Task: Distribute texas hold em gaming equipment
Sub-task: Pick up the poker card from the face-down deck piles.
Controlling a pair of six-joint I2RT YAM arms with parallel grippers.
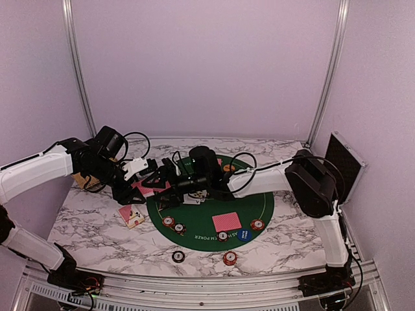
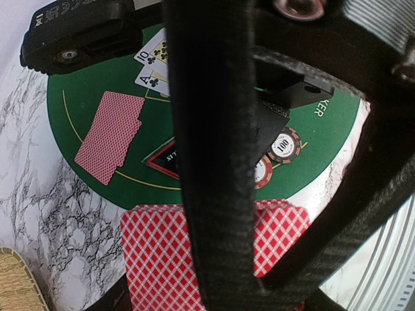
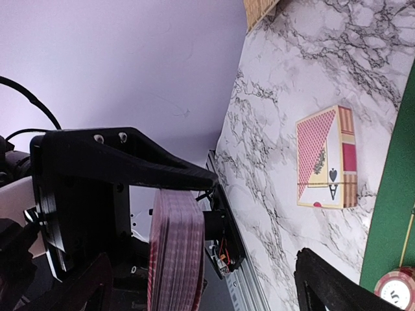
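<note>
The left gripper (image 1: 141,186) was pressed together on the deck of cards (image 1: 152,186). It held the deck over the left edge of the green mat (image 1: 259,202), left of centre in the top view. The right gripper (image 1: 170,186) faced the deck from the right, just beside it, with its fingers (image 3: 337,288) spread wide and gripping nothing.

In the right wrist view the deck appeared edge-on at lower left of centre, its long edge running up and down the frame. It sat within the span of the spread fingers, nearer the finger at frame left. Whether the fingers already reached the deck could not be told.

The right arm was the nearer free arm. Drawing a card would probably require it to advance leftward in the top view and close across the deck's thin edge.

Face-down cards (image 1: 226,221) and several chips (image 1: 174,226) lay on the lower part of the mat.
</note>
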